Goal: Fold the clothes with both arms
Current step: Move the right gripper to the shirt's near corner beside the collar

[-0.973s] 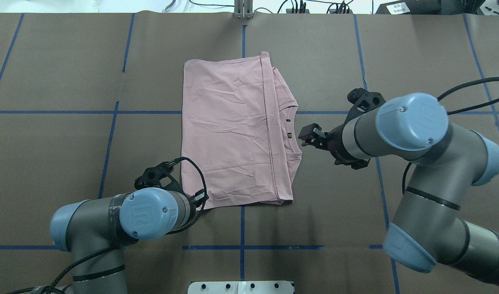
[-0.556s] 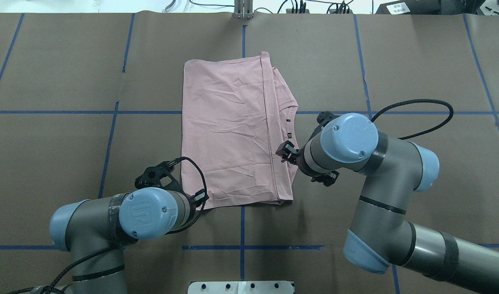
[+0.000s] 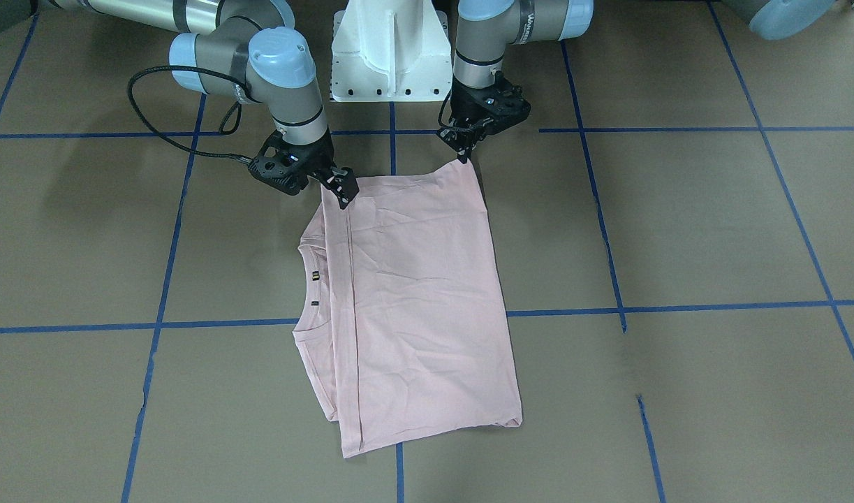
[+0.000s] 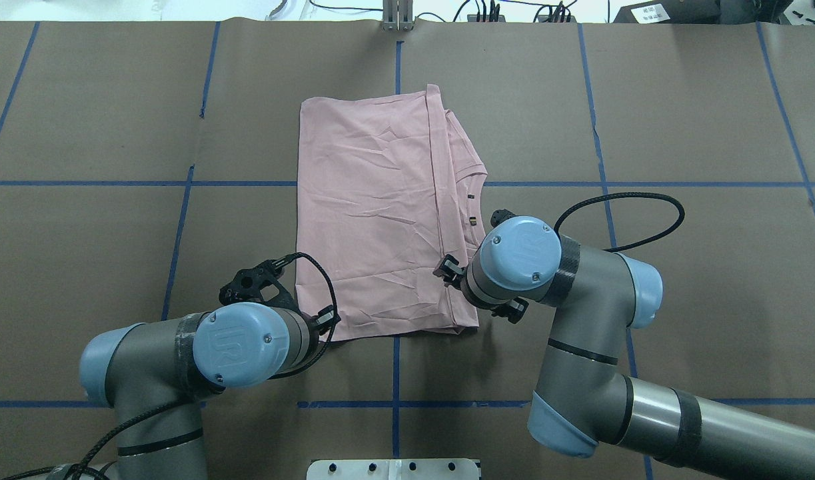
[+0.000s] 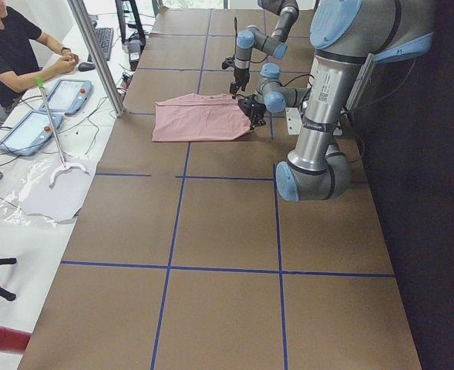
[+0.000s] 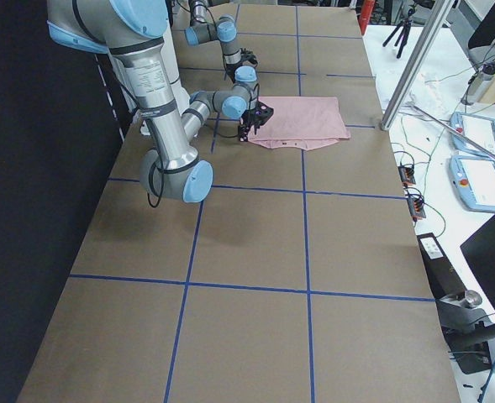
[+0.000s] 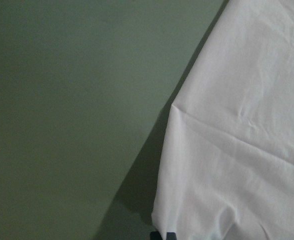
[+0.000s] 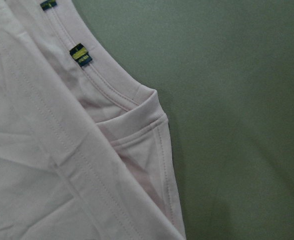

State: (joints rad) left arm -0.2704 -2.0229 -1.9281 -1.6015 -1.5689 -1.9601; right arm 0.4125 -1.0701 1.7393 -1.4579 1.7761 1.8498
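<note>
Brown paper covers the bench [image 4: 80,233], gridded with blue tape lines [image 4: 395,373]; bare paper lies on every side of the work.

- T-shirt [image 4: 367,220]: pale pink, plain side up, already folded into a rectangle at mid-bench. Long axis runs straight away from my pedestal base [image 3: 392,49]. Collar [image 8: 107,82] and its small striped tag [image 8: 79,54] peek out along my right-hand edge, under the hemmed flap.
- Left claw [image 3: 463,155]: at the near-left corner, tips down on the cloth. Looks clenched on that corner; the wrist view shows the fabric rising off the bench with shadow beneath it.
- Right claw [image 3: 341,192]: low over the near-right corner, by the hem seam. Jaws stand apart, gripping nothing that I can see. Whether the tips touch the cloth I cannot tell.
- Key relation: both claws sit on the short near edge, one per corner, and the whole length of the shirt lies ahead of them, away from me. Each arm is nearer its own corner; no crossing needed.
- Judgement: the right claw must close on its corner, catching all layers, before any lift. Then both carry the near edge forward to the far edge.
- Room: far side is open, nothing in the path. Risk: the layered right corner may slip and leave the collar side behind.
</note>
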